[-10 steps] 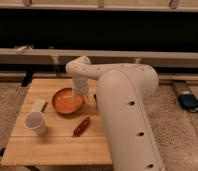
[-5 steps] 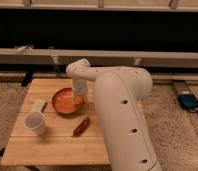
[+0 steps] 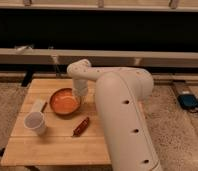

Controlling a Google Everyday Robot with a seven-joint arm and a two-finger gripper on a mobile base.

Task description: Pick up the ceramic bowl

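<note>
The ceramic bowl (image 3: 65, 102) is shallow, round and orange with a darker rim. It sits on the wooden table (image 3: 52, 147), left of centre. My white arm reaches over the table from the right and bends down at the wrist. The gripper (image 3: 80, 94) hangs at the bowl's right rim, partly hidden by the wrist housing. I cannot tell whether it touches the rim.
A white plastic cup (image 3: 35, 123) stands at the front left of the bowl. A small brown oblong item (image 3: 81, 127) lies in front of the bowl. A pale flat object (image 3: 38, 106) lies left of it. A dark wall with rails runs behind.
The wrist has shifted slightly left and down toward the bowl's right rim. The bowl has shifted slightly left; the cup and brown item have not moved.
</note>
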